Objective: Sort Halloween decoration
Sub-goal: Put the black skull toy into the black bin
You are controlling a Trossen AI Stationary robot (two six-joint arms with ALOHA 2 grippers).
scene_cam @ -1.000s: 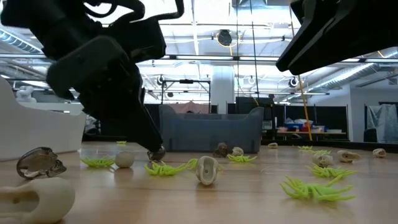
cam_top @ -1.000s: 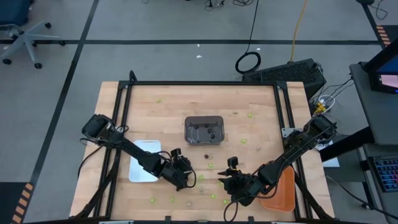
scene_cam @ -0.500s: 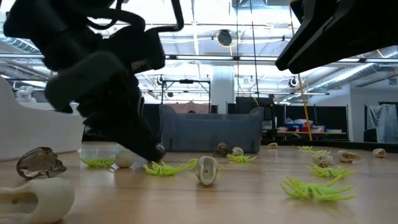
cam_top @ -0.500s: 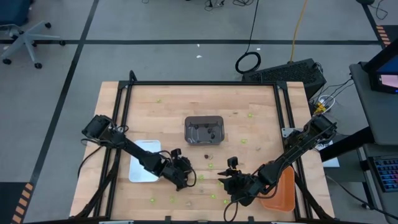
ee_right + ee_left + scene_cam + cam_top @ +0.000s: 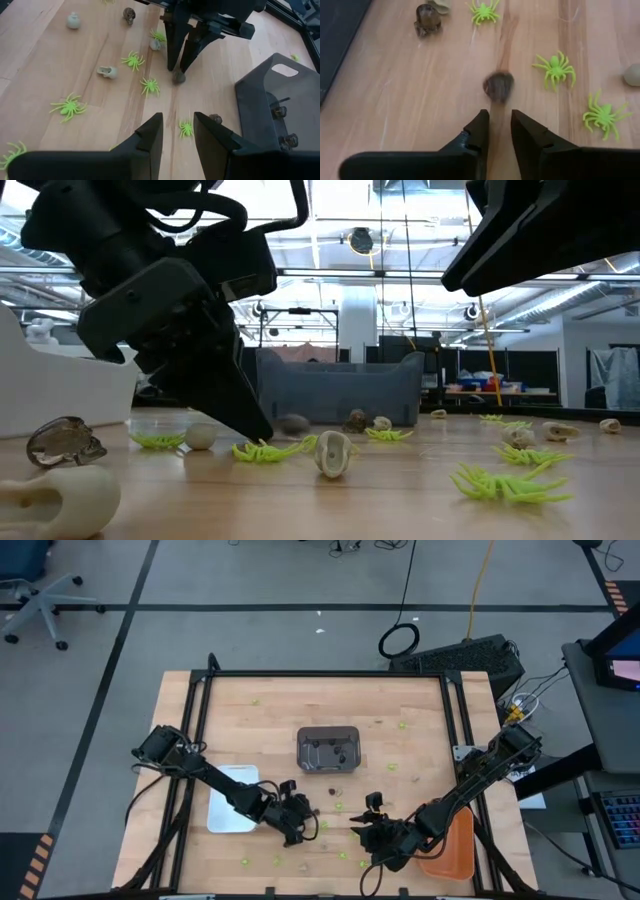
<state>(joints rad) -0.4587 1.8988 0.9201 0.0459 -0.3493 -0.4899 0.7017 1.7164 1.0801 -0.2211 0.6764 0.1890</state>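
The Halloween decoration lies scattered over the desk: lime-green spiders, pale tan skulls and dark brown-black pieces, most of them along the near half between the two grippers, with a few green ones toward the far edge. Several dark pieces sit inside the dark grey tray at the middle of the desk.

The left gripper is low over the near-middle of the desk, just beside the white tray at the left. Its fingers stand a narrow gap apart with nothing between them; a dark brown skull lies on the wood just ahead of the tips, apart from both. A second ago the jaws were spread wide and the tips pressed down at that piece; since then they have drawn close together, and in the low view the skull now rests clear of the tips instead of under them. The arm has also shifted slightly toward the right.

The right gripper hovers near the near edge beside the orange tray at the right, unmoved over the second, its fingers partly apart and empty.
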